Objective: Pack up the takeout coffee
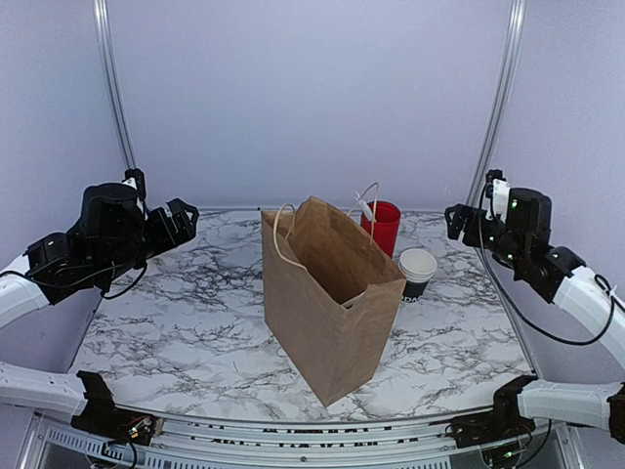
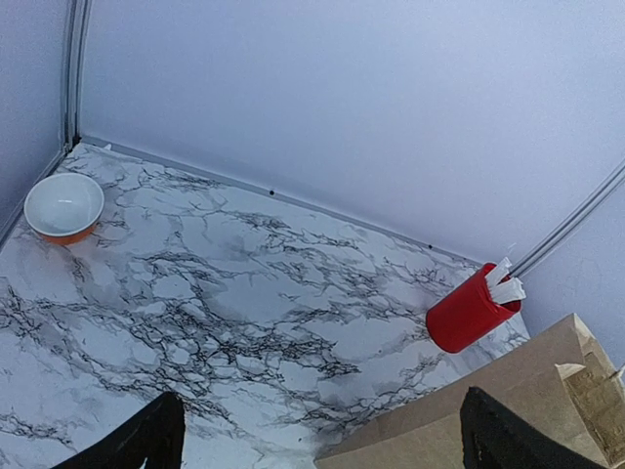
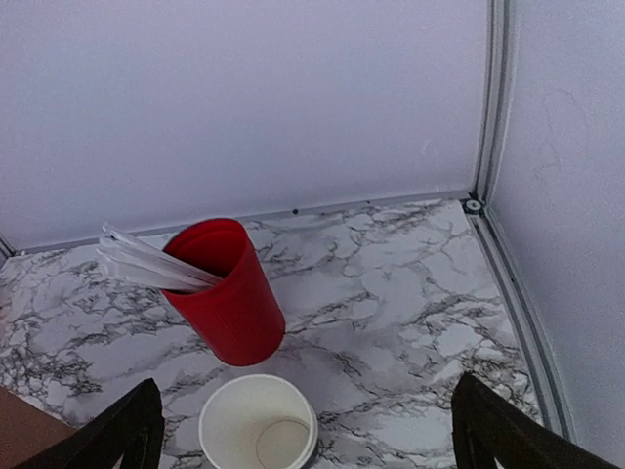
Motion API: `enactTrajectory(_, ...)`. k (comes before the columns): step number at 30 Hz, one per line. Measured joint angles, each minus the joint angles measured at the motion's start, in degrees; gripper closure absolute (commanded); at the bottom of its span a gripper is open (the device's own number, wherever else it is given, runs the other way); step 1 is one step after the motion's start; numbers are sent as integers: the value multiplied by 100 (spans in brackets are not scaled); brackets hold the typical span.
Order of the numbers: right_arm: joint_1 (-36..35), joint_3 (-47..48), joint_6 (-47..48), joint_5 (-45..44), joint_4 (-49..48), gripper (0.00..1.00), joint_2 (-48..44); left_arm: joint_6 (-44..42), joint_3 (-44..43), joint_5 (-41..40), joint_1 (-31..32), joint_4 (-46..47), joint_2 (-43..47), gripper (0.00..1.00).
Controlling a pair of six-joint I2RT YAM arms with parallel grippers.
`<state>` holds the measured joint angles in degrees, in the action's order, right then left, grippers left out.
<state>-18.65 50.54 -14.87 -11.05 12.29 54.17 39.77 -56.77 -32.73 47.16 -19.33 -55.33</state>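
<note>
**Q:** Which containers stand on the surface [image 1: 186,322]?

**A:** A brown paper bag [image 1: 327,313] stands upright at the centre with its mouth open. Its base is visible. Behind its right corner, a red cup [image 1: 383,227] holds white utensils [image 3: 146,264]. A lidless black cup [image 1: 417,274], white inside and empty, stands just beside the bag, in front of the red cup. An empty bowl [image 2: 63,205] sits by the left wall.

**Q:** Where is the takeout coffee?

**A:** Cannot tell. No view settles it.

**Q:** Hand status?

**A:** Left hand [image 2: 320,430] and right hand [image 3: 303,425] both have fingers spread wide and grip nothing. Both are well apart from the bag.
</note>
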Motion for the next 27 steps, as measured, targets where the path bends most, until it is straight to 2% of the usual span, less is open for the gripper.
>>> enactTrajectory(8,352,-2356,188,-1088,-1626,0,-393,-603,361,310,-337,136,59,1)
enactTrajectory(13,739,-3792,361,-1825,-3453,0,-273,-935,662,455,-481,278,52,1)
enactTrajectory(16,1012,-4376,627,-2044,-4940,0,293,-1091,925,564,-603,431,61,1)
enactTrajectory(21,1097,-4610,1147,-2277,-7178,0,1862,-1222,1309,741,-1091,699,103,1)
enactTrajectory(27,1137,-4629,1528,-2118,-9047,0,2951,-1338,1987,667,-1528,1303,398,1)
